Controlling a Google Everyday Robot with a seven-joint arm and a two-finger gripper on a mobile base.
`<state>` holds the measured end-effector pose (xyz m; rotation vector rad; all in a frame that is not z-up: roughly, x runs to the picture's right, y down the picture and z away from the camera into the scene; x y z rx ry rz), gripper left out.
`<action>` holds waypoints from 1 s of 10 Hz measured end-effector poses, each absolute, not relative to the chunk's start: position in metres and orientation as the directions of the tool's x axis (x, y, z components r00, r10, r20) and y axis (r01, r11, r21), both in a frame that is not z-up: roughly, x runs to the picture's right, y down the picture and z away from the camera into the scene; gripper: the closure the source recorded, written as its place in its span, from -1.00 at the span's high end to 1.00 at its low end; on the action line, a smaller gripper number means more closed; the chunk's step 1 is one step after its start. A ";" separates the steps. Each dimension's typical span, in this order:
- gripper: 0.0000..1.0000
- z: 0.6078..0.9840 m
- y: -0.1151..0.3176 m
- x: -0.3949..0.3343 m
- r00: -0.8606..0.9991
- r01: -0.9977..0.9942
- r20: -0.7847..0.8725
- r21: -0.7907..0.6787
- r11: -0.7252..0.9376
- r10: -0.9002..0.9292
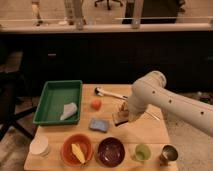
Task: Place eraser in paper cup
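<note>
Paper cup: short round white paper cup (pixel 39 146), upright at the near-left corner of the pale wooden counter (pixel 150 132). It is well apart from the eraser.
Orange bowl: round orange bowl (pixel 76 150) on the near edge, just right of the paper cup, with a yellow piece lying inside. What the piece is, cannot tell.
Maroon bowl: round dark maroon bowl (pixel 110 151) on the near edge at mid-counter, close beside the orange bowl.
Green cup: small pale green cup (pixel 142 152), upright on the near edge, right of the maroon bowl.
Metal cup: shiny metal cup (pixel 169 154), upright at the near-right corner.
Blue sponge: flat blue rectangular sponge (pixel 99 124) at mid-counter, just left of the eraser and a little nearer.
Eraser: small tan block eraser (pixel 119 118) with a dark underside, at mid-counter, sitting at the gripper's tip.
Gripper: two-finger gripper (pixel 121 113) over the counter's middle, pointing down, fingers clamped on the eraser.
Arm: white robot arm (pixel 165 97), reaching in from the right edge.
Orange ball: small round orange object (pixel 96 104), beyond the blue sponge, between tray and gripper.
Green tray: rectangular green plastic tray (pixel 50 95) filling the far-left corner, with a crumpled white item (pixel 70 111) in its near-right part.
Brush: dark-headed brush with a white handle, lying along the far edge, its right end hidden behind the arm.
</note>
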<state>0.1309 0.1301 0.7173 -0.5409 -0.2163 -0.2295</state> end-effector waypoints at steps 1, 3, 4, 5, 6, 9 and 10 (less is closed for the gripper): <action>-1.00 0.717 0.130 0.131 0.952 0.269 0.262 -0.481 0.834 -0.156; -1.00 0.717 0.130 0.129 0.951 0.273 0.265 -0.481 0.833 -0.159; -1.00 0.717 0.130 0.130 0.951 0.272 0.264 -0.481 0.833 -0.158; -1.00 0.717 0.130 0.131 0.952 0.269 0.263 -0.482 0.834 -0.156; -1.00 0.717 0.130 0.131 0.952 0.270 0.263 -0.482 0.834 -0.157; -1.00 0.717 0.131 0.113 0.928 0.348 0.300 -0.475 0.808 -0.223; -1.00 0.717 0.131 0.097 0.910 0.393 0.320 -0.469 0.791 -0.263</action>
